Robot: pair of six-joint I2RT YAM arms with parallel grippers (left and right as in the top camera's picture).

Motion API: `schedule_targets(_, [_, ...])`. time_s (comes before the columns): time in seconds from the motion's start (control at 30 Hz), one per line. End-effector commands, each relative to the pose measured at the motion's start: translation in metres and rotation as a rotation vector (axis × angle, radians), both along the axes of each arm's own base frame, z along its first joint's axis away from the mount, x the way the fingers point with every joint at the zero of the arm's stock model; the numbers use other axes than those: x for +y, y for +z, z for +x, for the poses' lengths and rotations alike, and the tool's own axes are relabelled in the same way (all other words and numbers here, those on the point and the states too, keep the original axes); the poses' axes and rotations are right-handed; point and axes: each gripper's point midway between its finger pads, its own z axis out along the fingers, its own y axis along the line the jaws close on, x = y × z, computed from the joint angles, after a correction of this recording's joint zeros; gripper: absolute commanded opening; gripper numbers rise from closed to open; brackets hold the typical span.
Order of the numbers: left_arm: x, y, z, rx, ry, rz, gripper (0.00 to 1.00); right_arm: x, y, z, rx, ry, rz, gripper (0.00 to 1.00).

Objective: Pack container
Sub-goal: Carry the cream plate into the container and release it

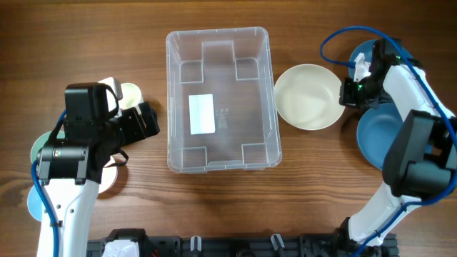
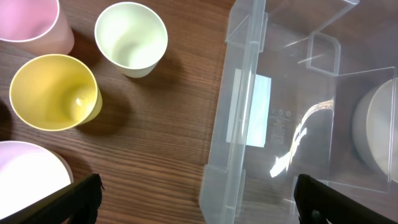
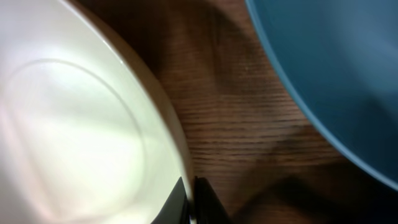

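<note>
The container [image 1: 218, 43] is a large clear bin with a white label on its bottom, standing mid-table and holding nothing. It also shows in the left wrist view [image 2: 239, 124]. My right gripper [image 1: 347, 91] is shut on the rim of a cream bowl [image 1: 307, 96] just right of the container; the rim sits pinched between the fingers in the right wrist view [image 3: 189, 202], with the bowl [image 3: 68, 124] to the left. My left gripper [image 1: 148, 121] is open and empty, left of the container's wall, its fingers [image 2: 196, 196] straddling the wall in the wrist view.
Blue bowls [image 1: 382, 135] lie at the right, one large in the right wrist view [image 3: 336, 68]. Left of the container stand a pale green cup [image 2: 132, 38], a yellow cup [image 2: 55, 92], a pink cup [image 2: 31, 25] and a pale pink bowl [image 2: 28, 180].
</note>
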Motion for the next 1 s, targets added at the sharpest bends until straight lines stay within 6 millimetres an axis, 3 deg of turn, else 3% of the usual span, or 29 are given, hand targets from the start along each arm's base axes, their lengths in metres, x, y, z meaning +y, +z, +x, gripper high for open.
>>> schedule_targets(0.0, [-0.002, 0.009, 0.005, -0.029, 0.0, -0.006, 1.0, 0.006, 0.084, 0.024, -0.217, -0.012, 0.009, 0.04])
schedule_targets(0.13, [-0.002, 0.009, 0.005, -0.029, 0.0, -0.006, 1.0, -0.003, 0.161, 0.022, -0.372, -0.113, -0.042, 0.04])
schedule_targets(0.17, [-0.002, 0.009, 0.005, -0.029, 0.0, -0.005, 1.0, -0.003, 0.188, 0.02, -0.438, -0.136, -0.04, 0.04])
schedule_targets(0.23, [-0.002, 0.009, 0.005, -0.029, 0.001, -0.005, 1.0, 0.01, 0.219, 0.017, -0.509, -0.102, -0.027, 0.04])
schedule_targets(0.33, [0.002, 0.009, 0.005, -0.029, 0.015, 0.012, 1.0, 0.068, 0.255, 0.011, -0.551, 0.092, -0.063, 0.04])
schedule_targets(0.47, [0.009, 0.01, -0.001, 0.004, 0.073, 0.012, 0.99, 0.155, 0.285, 0.016, -0.649, 0.289, -0.113, 0.04])
schedule_targets(0.53, [0.02, 0.02, -0.004, 0.027, 0.114, 0.03, 1.0, 0.195, 0.275, 0.024, -0.661, 0.367, -0.092, 0.04])
schedule_targets(0.57, [0.028, 0.03, -0.006, 0.048, 0.143, 0.03, 1.0, 0.219, 0.253, 0.034, -0.632, 0.412, -0.082, 0.04])
schedule_targets(0.63, [0.033, 0.036, -0.004, 0.059, 0.16, 0.03, 1.0, 0.237, 0.222, 0.049, -0.593, 0.441, -0.087, 0.04])
schedule_targets(0.67, [0.034, 0.037, -0.001, 0.057, 0.162, 0.03, 1.0, 0.245, 0.195, 0.063, -0.561, 0.446, -0.106, 0.04])
schedule_targets(0.77, [0.034, 0.033, 0.002, 0.067, 0.161, 0.03, 1.0, 0.257, 0.129, 0.085, -0.474, 0.462, -0.122, 0.04])
schedule_targets(0.83, [0.034, 0.033, 0.002, 0.066, 0.162, 0.03, 1.0, 0.259, 0.098, 0.088, -0.418, 0.471, -0.132, 0.04])
schedule_targets(0.9, [0.034, 0.034, 0.004, 0.058, 0.162, 0.03, 1.0, 0.26, 0.077, 0.09, -0.386, 0.48, -0.14, 0.04])
schedule_targets(0.97, [0.034, 0.035, 0.006, 0.05, 0.162, 0.03, 1.0, 0.262, 0.072, 0.096, -0.399, 0.485, -0.144, 0.04])
